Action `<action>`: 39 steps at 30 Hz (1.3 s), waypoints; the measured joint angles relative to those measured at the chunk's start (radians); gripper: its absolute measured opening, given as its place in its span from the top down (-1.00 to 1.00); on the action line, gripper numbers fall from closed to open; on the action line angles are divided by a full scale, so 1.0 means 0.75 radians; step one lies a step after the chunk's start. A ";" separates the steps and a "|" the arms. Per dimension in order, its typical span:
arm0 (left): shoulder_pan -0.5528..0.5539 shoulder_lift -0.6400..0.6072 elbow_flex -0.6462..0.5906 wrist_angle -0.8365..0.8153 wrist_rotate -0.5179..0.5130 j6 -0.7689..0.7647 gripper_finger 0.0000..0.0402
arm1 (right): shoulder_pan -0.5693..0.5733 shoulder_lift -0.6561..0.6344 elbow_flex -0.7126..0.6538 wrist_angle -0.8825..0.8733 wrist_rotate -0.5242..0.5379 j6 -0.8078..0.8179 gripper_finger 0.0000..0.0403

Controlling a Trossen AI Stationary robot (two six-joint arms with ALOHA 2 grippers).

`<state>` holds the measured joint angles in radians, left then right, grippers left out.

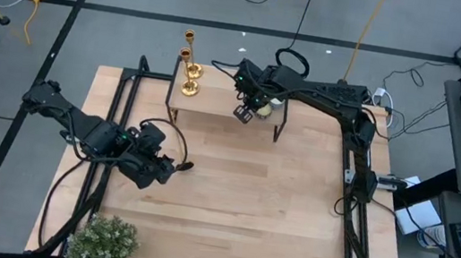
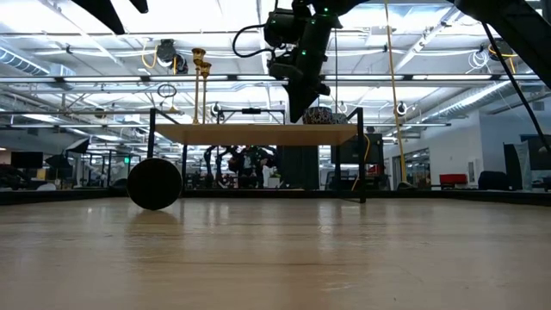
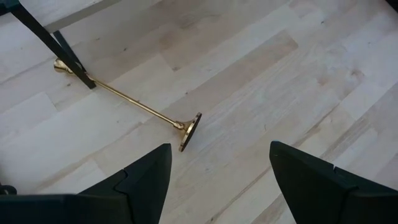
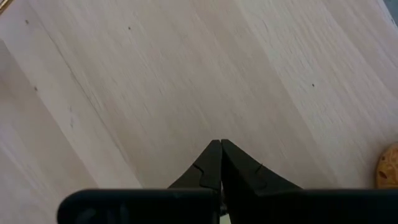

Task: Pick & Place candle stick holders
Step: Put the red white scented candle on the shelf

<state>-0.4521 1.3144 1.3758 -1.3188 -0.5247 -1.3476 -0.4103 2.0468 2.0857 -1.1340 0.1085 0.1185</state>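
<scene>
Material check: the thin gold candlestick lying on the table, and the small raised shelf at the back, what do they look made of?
Thin gold candlestick lying on its side: looks like polished brass or gold-plated metal, given the bright highlights on its stem and flared base. Small raised shelf: pale wood top with visible grain, on thin dark legs, probably metal.

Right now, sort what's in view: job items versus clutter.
Job:
- two upright shiny gold metal candlesticks on the small raised wooden shelf
- a third gold candlestick lying flat on the table
- open left gripper

Clutter:
- green leafy plant

Shelf leg [image 3: 68,56] across fallen candlestick [image 3: 134,102]
</scene>
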 joint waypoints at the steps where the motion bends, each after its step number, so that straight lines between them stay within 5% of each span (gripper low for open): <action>1: 0.000 0.000 0.000 0.000 0.000 0.000 -0.36 | 0.000 0.000 0.000 -0.003 0.000 0.000 1.00; 39: 0.020 0.000 0.000 0.044 -0.003 0.028 -0.36 | 0.081 -0.036 -0.002 -0.130 0.070 -0.149 1.00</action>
<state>-0.4374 1.3144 1.3758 -1.2854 -0.5270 -1.3267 -0.3492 2.0201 2.0842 -1.2316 0.1612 0.0067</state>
